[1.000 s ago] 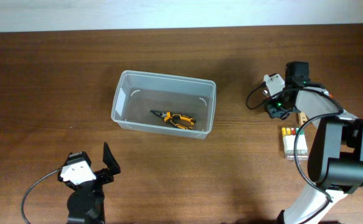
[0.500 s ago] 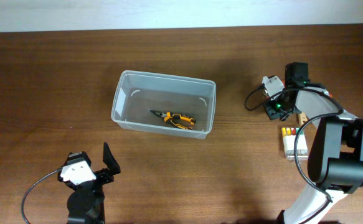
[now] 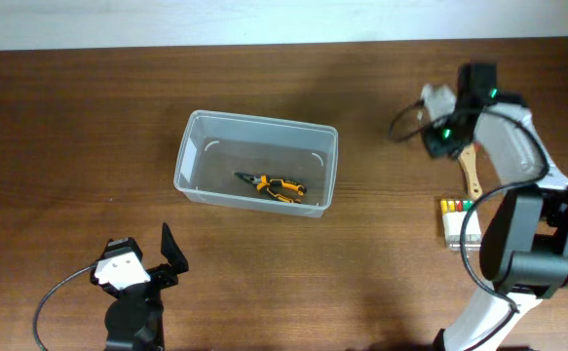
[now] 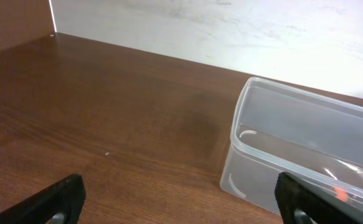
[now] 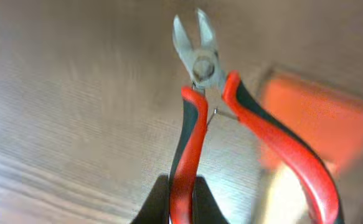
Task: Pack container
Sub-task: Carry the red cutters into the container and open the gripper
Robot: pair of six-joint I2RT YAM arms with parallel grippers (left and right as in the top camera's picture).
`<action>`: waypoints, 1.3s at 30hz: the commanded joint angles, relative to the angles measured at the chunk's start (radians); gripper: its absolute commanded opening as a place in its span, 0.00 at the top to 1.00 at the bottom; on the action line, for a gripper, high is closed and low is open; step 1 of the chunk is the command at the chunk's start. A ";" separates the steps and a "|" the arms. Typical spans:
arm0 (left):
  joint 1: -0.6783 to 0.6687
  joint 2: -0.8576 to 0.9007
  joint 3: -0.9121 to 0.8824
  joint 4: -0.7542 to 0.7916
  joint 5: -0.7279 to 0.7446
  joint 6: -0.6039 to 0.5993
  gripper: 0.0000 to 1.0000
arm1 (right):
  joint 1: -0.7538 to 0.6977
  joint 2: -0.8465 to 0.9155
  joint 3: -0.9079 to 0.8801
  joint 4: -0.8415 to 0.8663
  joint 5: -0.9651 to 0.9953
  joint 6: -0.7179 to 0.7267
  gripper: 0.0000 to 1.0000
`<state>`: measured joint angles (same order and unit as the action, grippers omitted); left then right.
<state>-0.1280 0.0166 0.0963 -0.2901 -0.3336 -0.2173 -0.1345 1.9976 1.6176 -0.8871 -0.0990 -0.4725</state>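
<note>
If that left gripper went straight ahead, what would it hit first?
The left gripper would likely meet bare table first; the container sits off to the right.

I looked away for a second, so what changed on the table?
The right hand, gripping the red cutters by one handle, moved toward the far edge of the table, uncovering a wooden handle. The left hand, the container and the yellow pliers inside it stayed put.

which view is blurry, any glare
right wrist: table and an orange shape behind are smeared with blur, red-handled cutters fairly sharp; left wrist: crisp, faint curved glints on the container wall; overhead: sharp except for the motion-blurred right arm, evenly lit
</note>
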 commanded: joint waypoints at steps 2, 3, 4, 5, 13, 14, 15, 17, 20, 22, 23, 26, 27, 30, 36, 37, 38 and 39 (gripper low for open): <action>-0.003 -0.005 -0.003 -0.002 -0.003 0.009 0.01 | 0.059 -0.015 0.296 -0.138 -0.079 0.010 0.96; -0.003 -0.005 -0.003 -0.002 -0.003 0.009 0.01 | 0.075 -0.015 0.355 -0.172 -0.103 0.010 0.96; -0.003 -0.005 -0.003 -0.002 -0.003 0.009 0.01 | 0.094 -0.015 0.410 -0.202 -0.117 0.010 0.96; -0.003 -0.005 -0.003 -0.002 -0.003 0.009 0.01 | 0.137 -0.015 0.502 -0.253 -0.119 0.009 0.96; -0.003 -0.005 -0.003 -0.002 -0.003 0.009 0.01 | 0.380 -0.015 0.665 -0.398 -0.118 -0.054 0.96; -0.003 -0.005 -0.003 -0.002 -0.003 0.009 0.01 | 0.415 -0.014 0.663 -0.409 -0.115 -0.075 0.96; -0.003 -0.005 -0.003 -0.002 -0.003 0.009 0.01 | 0.445 -0.010 0.660 -0.417 -0.111 -0.090 0.96; -0.003 -0.005 -0.003 -0.002 -0.003 0.009 0.01 | 0.517 -0.009 0.644 -0.425 -0.103 -0.105 0.96; -0.003 -0.005 -0.003 -0.002 -0.003 0.009 0.01 | 0.603 -0.009 0.608 -0.420 -0.091 -0.141 0.96; -0.003 -0.005 -0.003 -0.002 -0.003 0.009 0.01 | 0.649 -0.006 0.573 -0.401 -0.068 -0.142 0.96; -0.003 -0.005 -0.003 -0.002 -0.003 0.009 0.01 | 0.668 -0.004 0.552 -0.389 -0.066 -0.141 0.96; -0.003 -0.005 -0.003 -0.002 -0.003 0.009 0.01 | 0.705 0.011 0.484 -0.353 -0.066 -0.141 0.96; -0.003 -0.005 -0.003 -0.002 -0.003 0.009 0.01 | 0.713 0.020 0.455 -0.333 -0.066 -0.141 0.96; -0.003 -0.005 -0.003 -0.002 -0.003 0.009 0.01 | 0.721 0.035 0.367 -0.251 -0.067 -0.137 0.96; -0.003 -0.005 -0.003 -0.002 -0.003 0.009 0.01 | 0.723 0.084 0.277 -0.118 -0.067 -0.106 0.96; -0.003 -0.005 -0.003 -0.002 -0.003 0.009 0.01 | 0.723 0.092 0.273 -0.106 -0.067 -0.093 0.96; -0.003 -0.005 -0.003 -0.002 -0.003 0.009 0.01 | 0.722 0.103 0.269 -0.098 -0.072 -0.091 0.96; -0.003 -0.005 -0.003 -0.002 -0.003 0.009 0.01 | 0.723 0.113 0.267 -0.093 -0.075 -0.091 0.96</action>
<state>-0.1280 0.0166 0.0963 -0.2901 -0.3336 -0.2173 0.5861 2.0914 1.8938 -0.9962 -0.1715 -0.5861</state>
